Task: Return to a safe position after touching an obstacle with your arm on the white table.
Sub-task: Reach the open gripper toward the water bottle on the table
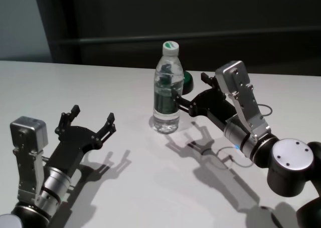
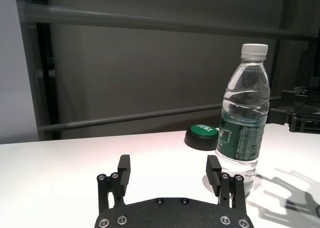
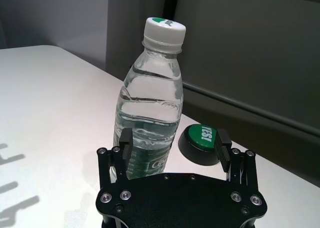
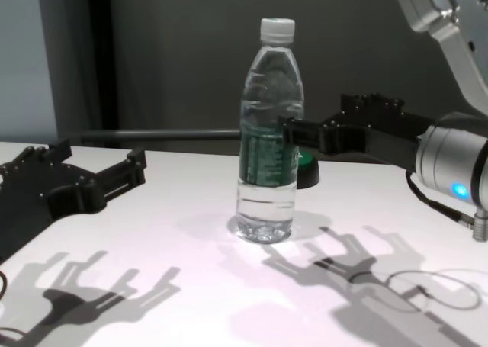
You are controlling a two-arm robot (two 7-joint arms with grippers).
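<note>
Presently we see the bottle (image 1: 167, 90) standing upright near the middle of the white desk (image 1: 75, 82), its white cap on. Our right gripper (image 1: 188, 90) reaches in from four o'clock, its fingers (image 3: 125, 147) spread wide and holding nothing; one fingertip sits right against the bottle's green label, the other by the green button (image 3: 200, 143) just behind the bottle at one o'clock. Our left gripper (image 1: 86, 119) hovers well apart at eight o'clock, fingers (image 2: 123, 168) likewise wide open and empty.
</note>
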